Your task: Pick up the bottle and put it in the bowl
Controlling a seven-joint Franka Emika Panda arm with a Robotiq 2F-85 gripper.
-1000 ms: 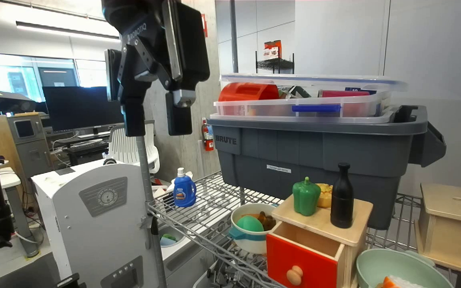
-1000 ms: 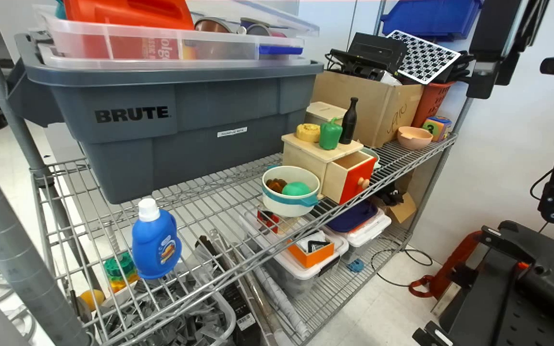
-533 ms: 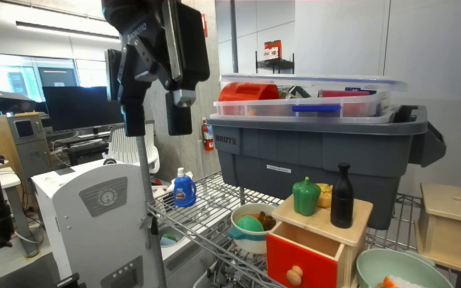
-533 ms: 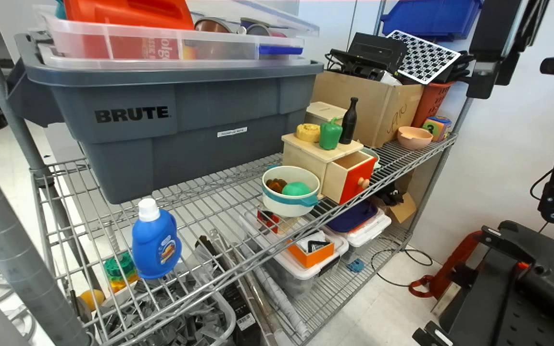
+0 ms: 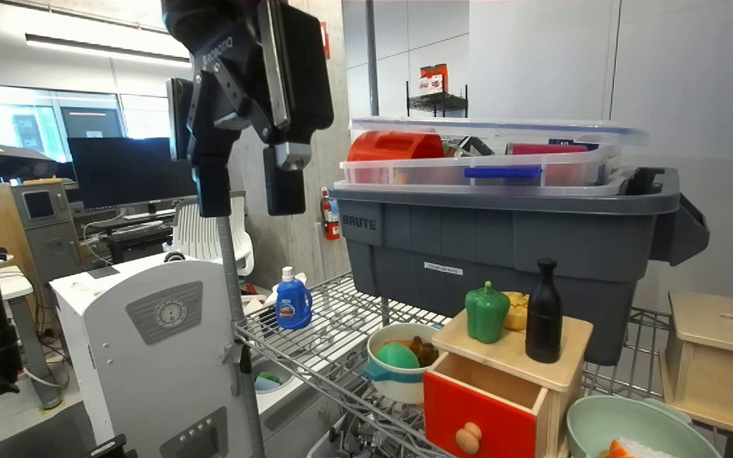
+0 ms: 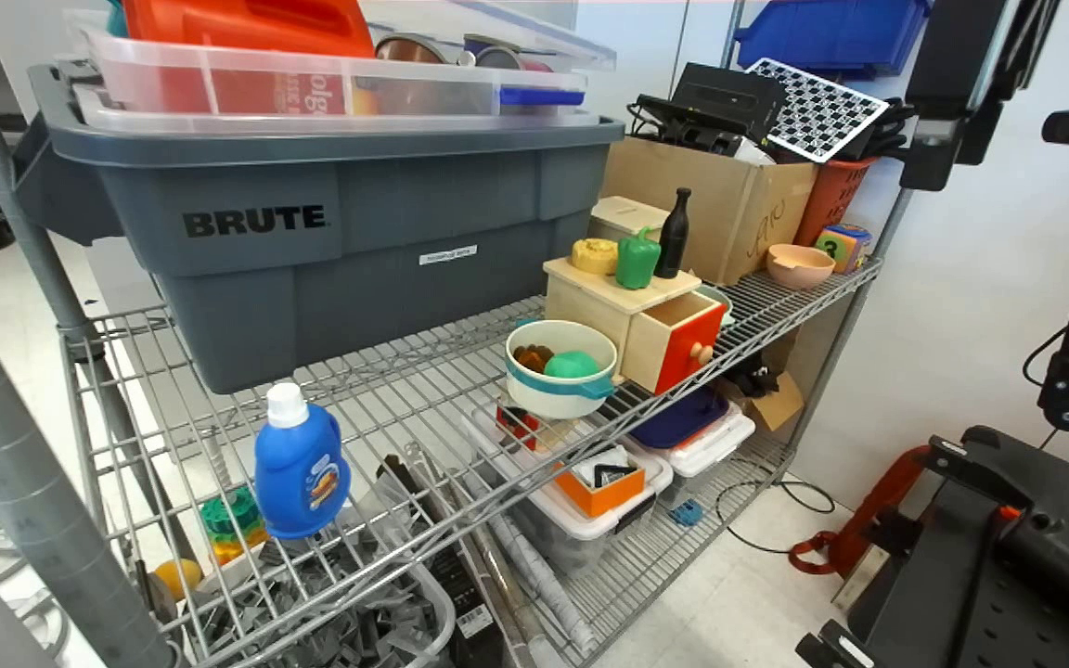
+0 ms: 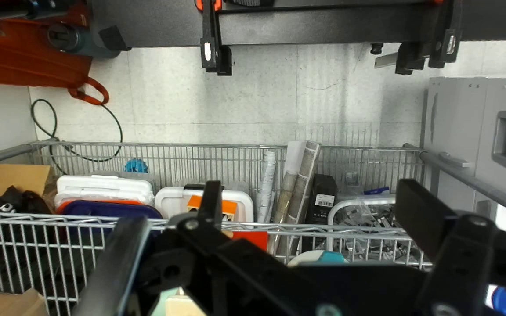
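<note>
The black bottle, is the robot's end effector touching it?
Apart. In an exterior view, the end effector hangs open, well away from the black bottle, and the grey tub shows in the gap between them.

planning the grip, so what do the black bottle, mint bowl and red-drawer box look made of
Black bottle: plastic or painted wood, can't tell which; opaque, smooth, low sheen.
Mint bowl: probably plastic, matte; even colour, only soft shading.
Red-drawer box: likely wood, satin, from its pale tan panels; the red front looks painted, being evenly coloured.

Bottle [image 5: 543, 321] on drawer box [image 5: 513, 362], beside pepper [image 5: 487, 315]; bowl [image 5: 627, 416] on shelf [image 5: 335, 308], beside box
</note>
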